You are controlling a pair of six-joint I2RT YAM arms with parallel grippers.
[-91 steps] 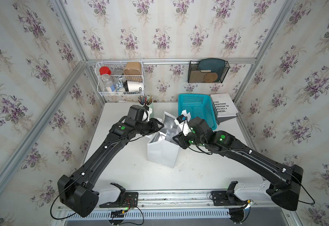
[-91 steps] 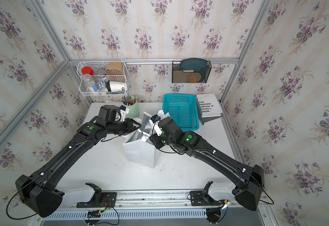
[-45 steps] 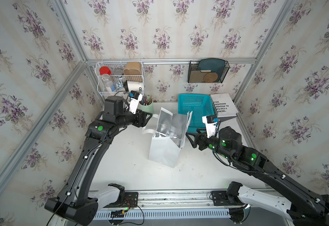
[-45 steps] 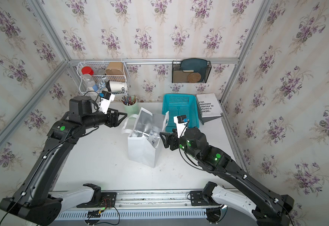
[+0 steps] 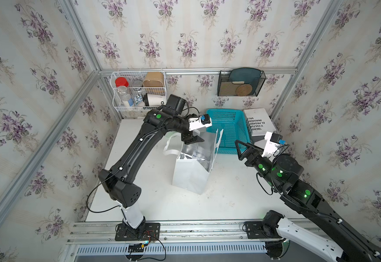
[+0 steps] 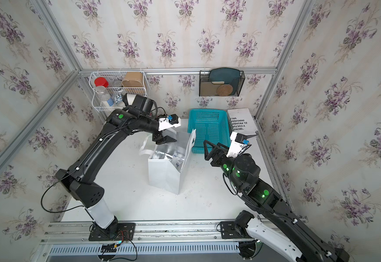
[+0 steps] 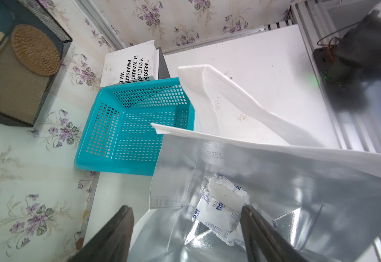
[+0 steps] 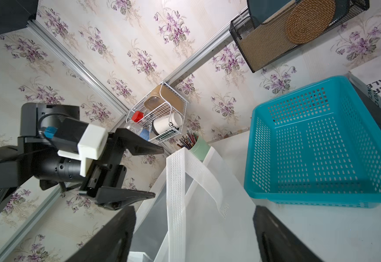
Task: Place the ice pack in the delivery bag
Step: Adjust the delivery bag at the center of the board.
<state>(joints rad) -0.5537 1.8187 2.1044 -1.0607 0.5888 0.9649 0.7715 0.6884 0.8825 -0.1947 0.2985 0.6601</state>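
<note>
Looking down in both top views, I had the delivery bag (image 5: 191,177) standing open on the bench (image 5: 153,204), its silver lining showing and one white handle flopped over its left side. My left pincer (image 5: 195,141) hung above the bag's mouth, jaws apart and empty. My right pincer (image 5: 239,149) sat off to the bag's right, clear of it, jaws spread and empty too. A blue basket (image 5: 230,127) stood just behind the bag. Beside it lay a white book (image 5: 258,120) whose cover read, in part, "IBEROS", "Y CULTURA", "EL PASADO", "IMAGINAR". A wire rack (image 5: 139,90) and a black mesh holder (image 5: 241,84) hung on the back wall.

From my left wrist, the ice pack (image 7: 221,211) lay at the bottom of the bag, seen between my spread fingers (image 7: 112,233). Its blue print was too small to read. The bag's far wall hid part of the basket.

From my right wrist, the bag's handle crossed between my open fingers, and a green cup of pencils (image 8: 198,146) stood behind the bag.
</note>
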